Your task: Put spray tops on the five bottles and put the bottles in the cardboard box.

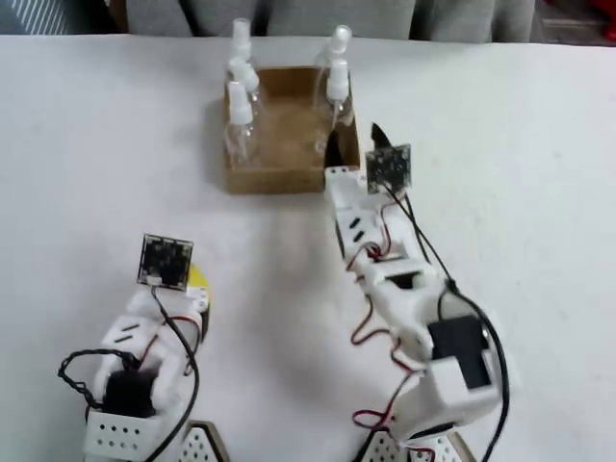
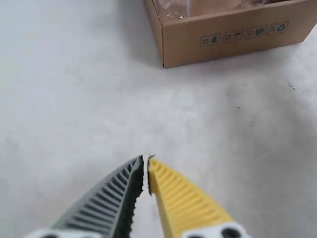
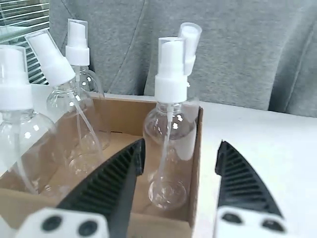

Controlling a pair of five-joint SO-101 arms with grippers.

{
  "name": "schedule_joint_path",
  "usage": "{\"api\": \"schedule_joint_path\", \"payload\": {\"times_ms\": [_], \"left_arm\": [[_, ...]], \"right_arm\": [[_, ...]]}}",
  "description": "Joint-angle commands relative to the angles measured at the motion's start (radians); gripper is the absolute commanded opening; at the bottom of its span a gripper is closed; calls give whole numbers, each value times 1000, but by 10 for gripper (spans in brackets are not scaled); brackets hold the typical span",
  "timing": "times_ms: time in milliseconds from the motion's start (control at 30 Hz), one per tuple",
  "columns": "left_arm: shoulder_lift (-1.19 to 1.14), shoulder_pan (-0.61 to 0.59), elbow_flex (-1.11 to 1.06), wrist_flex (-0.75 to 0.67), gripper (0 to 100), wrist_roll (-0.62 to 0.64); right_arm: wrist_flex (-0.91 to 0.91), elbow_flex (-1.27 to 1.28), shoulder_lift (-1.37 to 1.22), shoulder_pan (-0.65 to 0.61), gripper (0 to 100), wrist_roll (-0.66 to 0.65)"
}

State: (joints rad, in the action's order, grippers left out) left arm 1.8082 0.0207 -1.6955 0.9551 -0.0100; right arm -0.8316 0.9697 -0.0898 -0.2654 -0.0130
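All five bottles stand inside the cardboard box (image 1: pixel 274 179), three along one side wall and two along the other, and each one carries a white spray top. One bottle (image 3: pixel 55 94) in the row of three leans against its neighbour.

The right gripper (image 3: pixel 182 146) hangs over the near corner of the box with its black jaws spread wide and nothing between them. The nearest bottle (image 3: pixel 171 130) stands just behind the gap, close to the box wall. The left gripper (image 2: pixel 146 161) is low over the table (image 2: pixel 59 99), well apart from the box. Its grey and yellow jaws are pressed together and hold nothing.

I judge these bottles to be empty, thin clear plastic, so very light and easy to tip over. The round body is smooth and may slide or turn in the fingers. It probably gives a little under a hard squeeze, though from here I cannot be sure how stiff the wall is.

If the leaning bottle needs to be set straight, the best place to hold it seems to be the white collar under the spray head, or the shoulder just below it. The clear cap on top looks loose, so I would not grip there.
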Motion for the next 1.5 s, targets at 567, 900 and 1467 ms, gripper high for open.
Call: {"api": "schedule_joint_path", "payload": {"times_ms": [567,900,1467], "left_arm": [[15,-13,3,-29,24,-8],[15,-13,3,-28,24,-8],[15,-13,3,-23,24,-8]], "right_arm": [[206,436,644,272,15,3],[490,609,1018,291,15,3],[1274,726,1666,225,15,9]]}}
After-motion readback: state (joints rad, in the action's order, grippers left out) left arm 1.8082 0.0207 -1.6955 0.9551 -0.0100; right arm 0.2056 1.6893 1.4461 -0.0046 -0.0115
